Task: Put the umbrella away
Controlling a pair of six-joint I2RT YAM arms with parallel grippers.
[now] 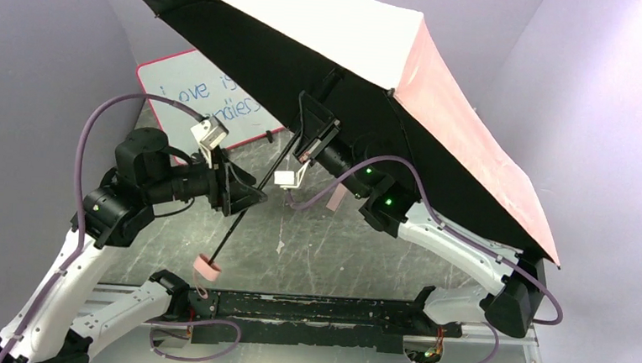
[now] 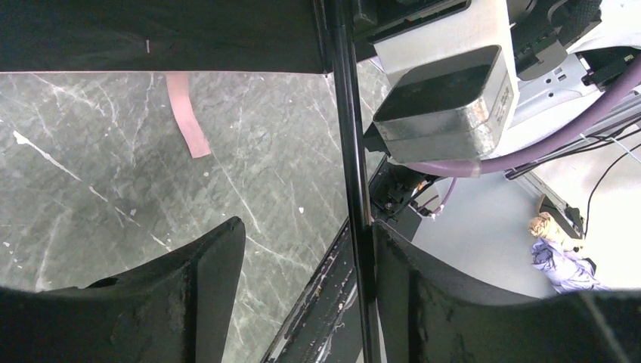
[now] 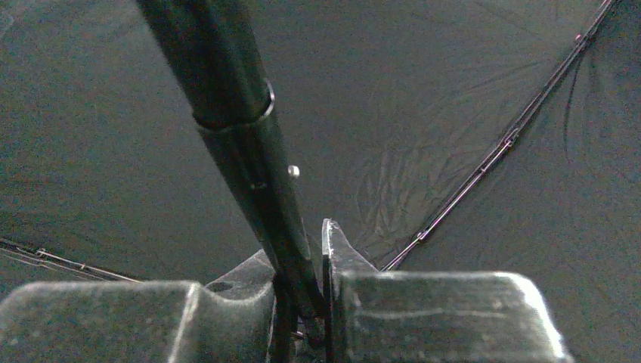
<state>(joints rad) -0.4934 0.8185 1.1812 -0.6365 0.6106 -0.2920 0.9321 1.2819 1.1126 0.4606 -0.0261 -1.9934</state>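
Compact folding umbrella (image 1: 440, 113), fully open and held up in the air, tipped with the pale pink outside facing up and right and the black inside facing down. Canopy sloping from high at the far left to low at the right. Black shaft (image 1: 253, 198) slanting down toward the near left, ending in a pale pink handle (image 1: 206, 268). Thin ribs (image 3: 491, 155) spread under the black cloth. Pink strap (image 1: 334, 201) dangling loose below the canopy.

Robot lab test cell. Plain lavender walls (image 1: 45, 89) box in grey marble-look table (image 1: 347, 250); two white-and-black robot arms (image 1: 52, 290) bolted to metal rail (image 1: 318, 304) at near edge; purple cables (image 1: 83, 158) looping loose; handwritten whiteboard (image 1: 180, 84) leaning at back.
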